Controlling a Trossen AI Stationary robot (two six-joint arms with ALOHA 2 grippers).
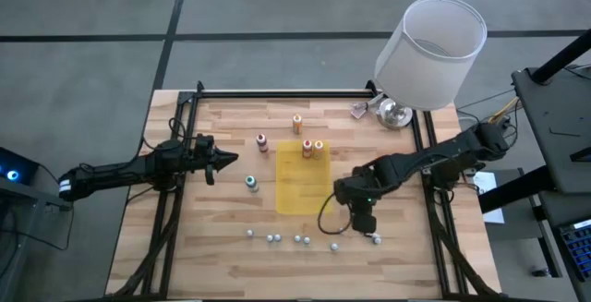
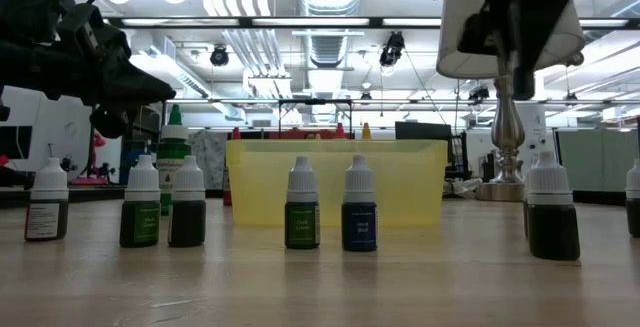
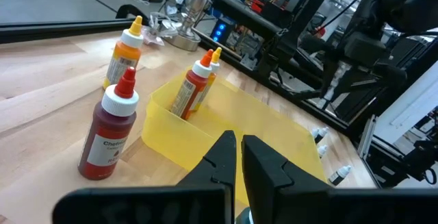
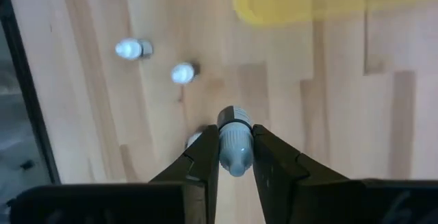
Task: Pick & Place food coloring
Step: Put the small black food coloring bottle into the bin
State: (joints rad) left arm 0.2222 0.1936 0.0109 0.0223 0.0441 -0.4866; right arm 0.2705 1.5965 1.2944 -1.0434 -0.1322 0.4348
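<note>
Right wrist view is showing a small white-capped bottle (image 4: 235,144) pinched at the cap between the right gripper's (image 4: 235,157) jaws, lifted over bare wood, with three more small bottles (image 4: 156,60) standing below it. From above, that gripper (image 1: 363,217) is hanging near the front edge of the counter (image 1: 231,247), right of centre, beside the row of small bottles (image 1: 286,238) lined along that edge. The yellow tray (image 1: 303,177) is lying at mid-counter, already holding two orange-capped bottles (image 1: 312,146) at its far end. An orange bottle (image 1: 297,123) and a red one (image 1: 262,141) are standing off the tray toward the back edge, and a teal one (image 1: 251,183) just off its left side.

The step in hand looks like carrying the gripped bottle to the tray. Doing it well likely means keeping the bottle upright, raising it above the tray wall, and lowering it into the tray's free near half before letting go.

Room is good: the wood between gripper and tray is open, though the bottle row sits close underneath. The left gripper (image 1: 222,161) is waiting with jaws clenched on nothing, at the left side just short of the tray. A lamp (image 1: 427,57) is crowding the back right corner.
</note>
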